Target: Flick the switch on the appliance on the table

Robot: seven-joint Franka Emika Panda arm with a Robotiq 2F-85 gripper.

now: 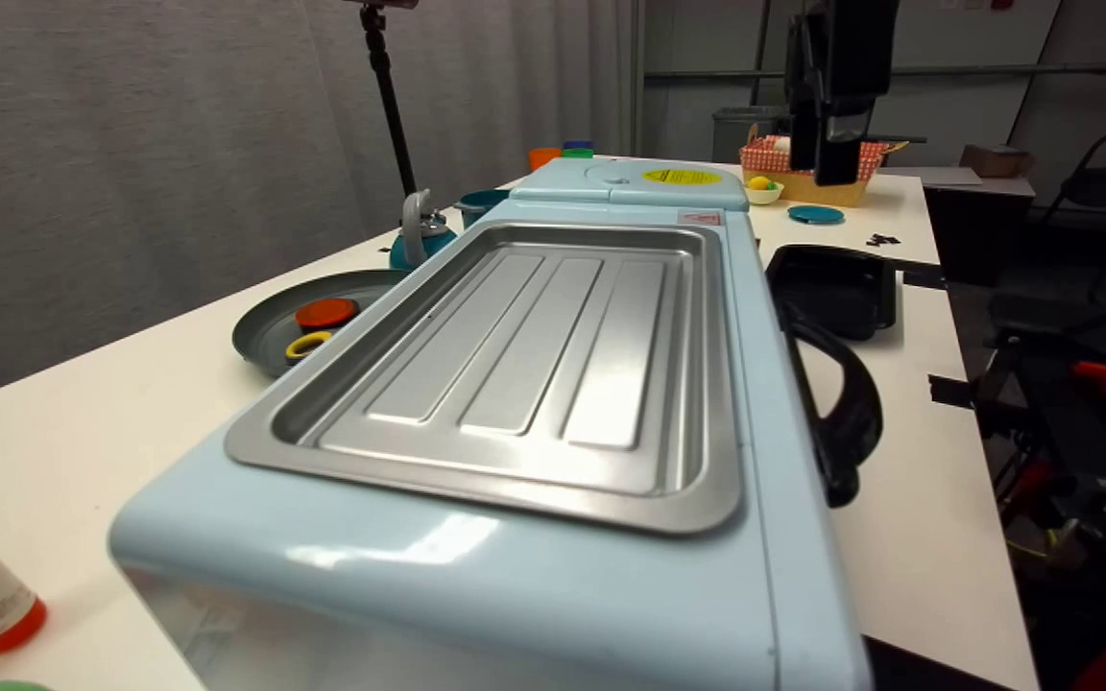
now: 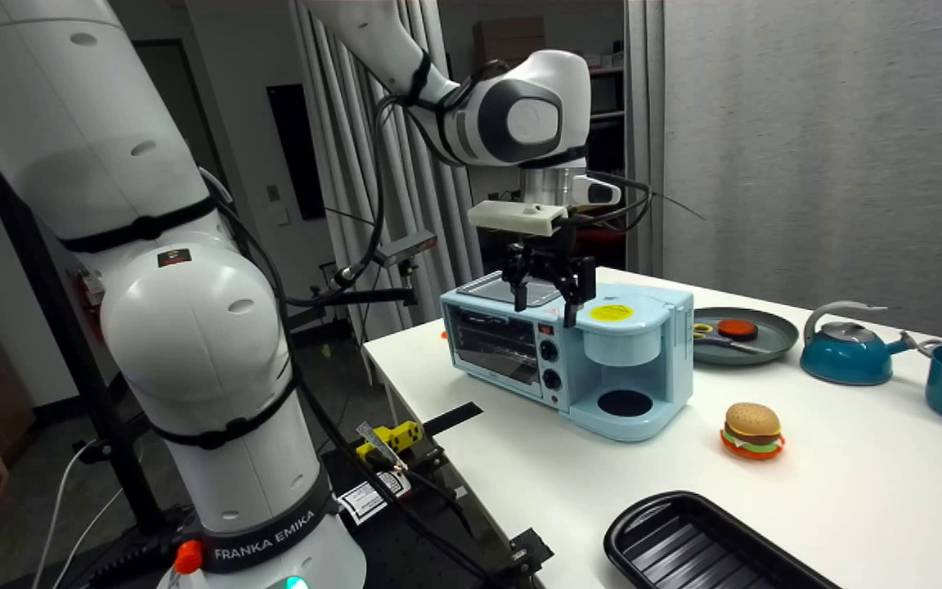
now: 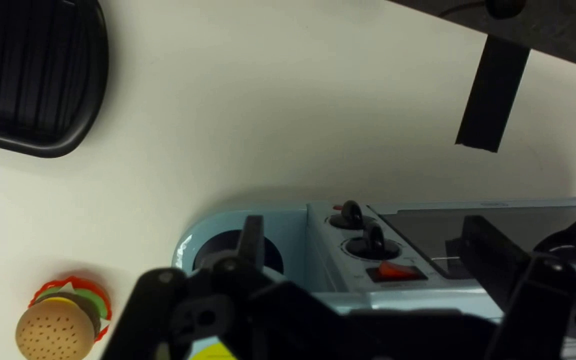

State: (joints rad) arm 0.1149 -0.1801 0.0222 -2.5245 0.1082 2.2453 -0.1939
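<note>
Lined up sideways, not down there yet

I'm going for the red rocker switch (image 3: 397, 271), just above the upper black knob (image 3: 373, 245) on the pale blue toaster-oven/coffee-maker combo (image 2: 573, 356). In an exterior view that sits toward the left-hand corner of the bench (image 2: 585, 474), long axis roughly along the robot-side edge, glass oven door (image 2: 494, 343) facing that edge. My tool (image 2: 546, 309) hangs higher than the combo's top, pointing down, spread wide with nothing in its grip.

The bit that matters: the finger gap runs roughly along the combo's long axis too, and from the wrist cam the switch shows between the fingertips (image 3: 254, 232), a touch nearer the one on the oven-door side. So sideways I'm good; what's left is height and reach. In an exterior view the fingers (image 1: 837, 163) look a bit out past the front, but height makes that tough to judge. My guess: pinch together, drop level with the switch, push in away from the robot-side edge. Can't read which way the rocker's set.
</note>
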